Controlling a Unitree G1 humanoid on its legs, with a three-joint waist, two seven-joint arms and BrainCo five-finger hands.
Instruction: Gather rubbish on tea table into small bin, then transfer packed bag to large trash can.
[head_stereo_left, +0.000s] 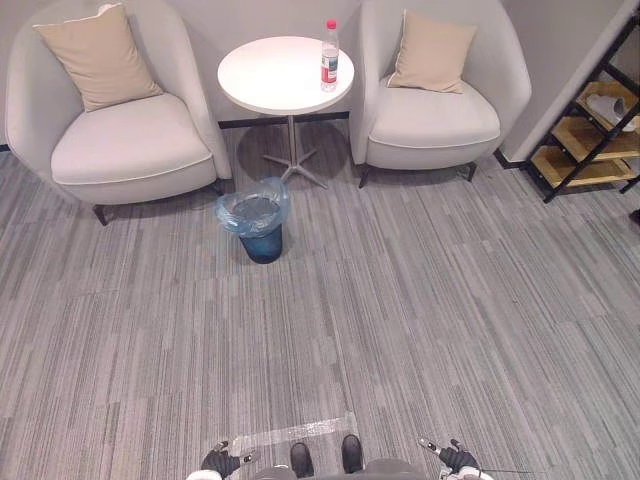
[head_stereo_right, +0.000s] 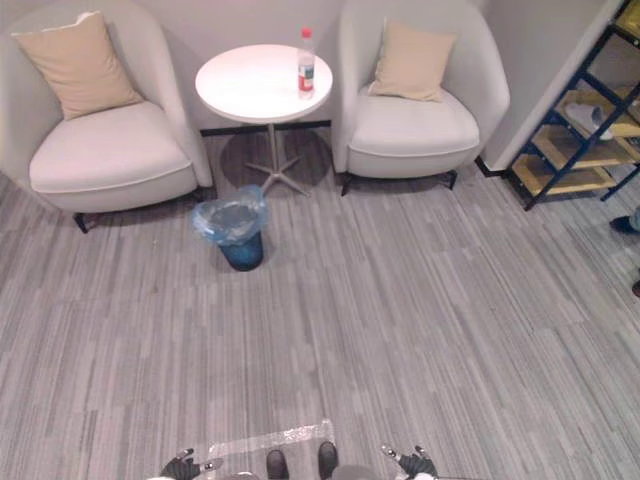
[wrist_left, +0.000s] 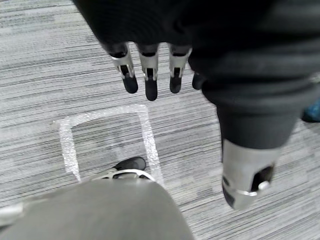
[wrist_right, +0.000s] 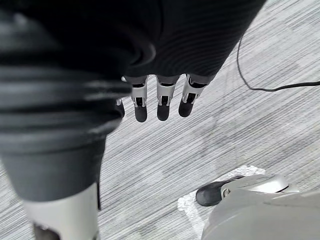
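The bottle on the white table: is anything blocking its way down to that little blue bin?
Nothing visible does. The bottle stands alone near the edge of the table. The bin sits on the carpet just in front of the table's foot, and its bagged mouth is uncovered.

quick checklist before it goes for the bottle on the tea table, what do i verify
1. Bottle upright on the tea table: ok.
2. Small bin upright on the carpet, lined with a blue bag: ok.
3. Left hand empty, fingers straight: ok.
4. Right hand empty, fingers straight: ok.
5. Bottle within reach: not ok, the table stands well ahead of both hands; walk up first.
6. Where the large trash can is: cannot tell.
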